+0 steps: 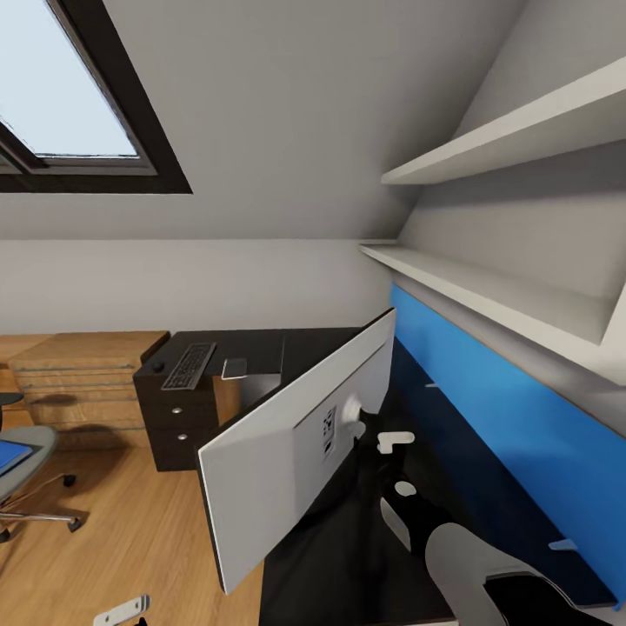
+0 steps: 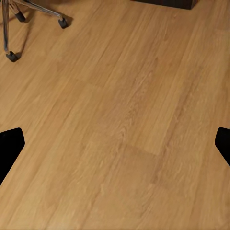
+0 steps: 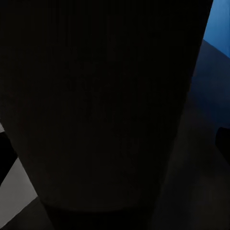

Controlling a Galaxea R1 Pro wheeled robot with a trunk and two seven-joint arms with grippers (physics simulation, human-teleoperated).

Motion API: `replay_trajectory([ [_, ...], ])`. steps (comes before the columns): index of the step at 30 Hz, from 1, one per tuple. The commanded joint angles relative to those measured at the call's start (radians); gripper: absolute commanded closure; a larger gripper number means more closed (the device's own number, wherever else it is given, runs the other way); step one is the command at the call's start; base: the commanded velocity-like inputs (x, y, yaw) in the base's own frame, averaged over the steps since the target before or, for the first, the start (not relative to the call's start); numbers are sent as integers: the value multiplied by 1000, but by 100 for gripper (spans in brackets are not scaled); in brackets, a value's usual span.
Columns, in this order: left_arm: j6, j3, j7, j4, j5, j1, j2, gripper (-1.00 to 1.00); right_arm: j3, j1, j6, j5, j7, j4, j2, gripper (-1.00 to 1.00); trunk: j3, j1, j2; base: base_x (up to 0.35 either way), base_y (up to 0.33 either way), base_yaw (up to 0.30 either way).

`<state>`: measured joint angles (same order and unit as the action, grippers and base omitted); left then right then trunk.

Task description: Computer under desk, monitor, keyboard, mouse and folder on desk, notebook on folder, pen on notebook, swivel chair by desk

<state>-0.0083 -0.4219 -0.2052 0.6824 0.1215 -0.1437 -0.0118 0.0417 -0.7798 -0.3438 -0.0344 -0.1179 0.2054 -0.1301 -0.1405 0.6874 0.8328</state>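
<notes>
Head view: monitor (image 1: 287,435) back facing camera, long axis running diagonally

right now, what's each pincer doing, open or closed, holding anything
Left pincer: open, holding nothing, over the light wooden plank floor.
Right pincer: open, behind the large white-backed flat monitor.

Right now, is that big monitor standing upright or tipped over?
Standing upright. The monitor stands at an angle on the dark desk, its white back facing the head camera.
</notes>
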Motion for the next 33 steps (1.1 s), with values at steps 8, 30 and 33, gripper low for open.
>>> replay_trajectory([
  [8,-1,-5,0,0,10,-1,-1,-100,6,-1,4,-4,-7,0,0,100,-2,0,1,4,0,0],
  [30,-1,-6,0,0,10,-1,0,-100,5,-1,-1,-1,-9,0,1,100,-2,0,1,0,0,0],
  [33,-1,-6,0,1,10,-1,0,-100,5,-1,-1,-1,-9,1,1,100,-2,0,1,0,0,0],
])
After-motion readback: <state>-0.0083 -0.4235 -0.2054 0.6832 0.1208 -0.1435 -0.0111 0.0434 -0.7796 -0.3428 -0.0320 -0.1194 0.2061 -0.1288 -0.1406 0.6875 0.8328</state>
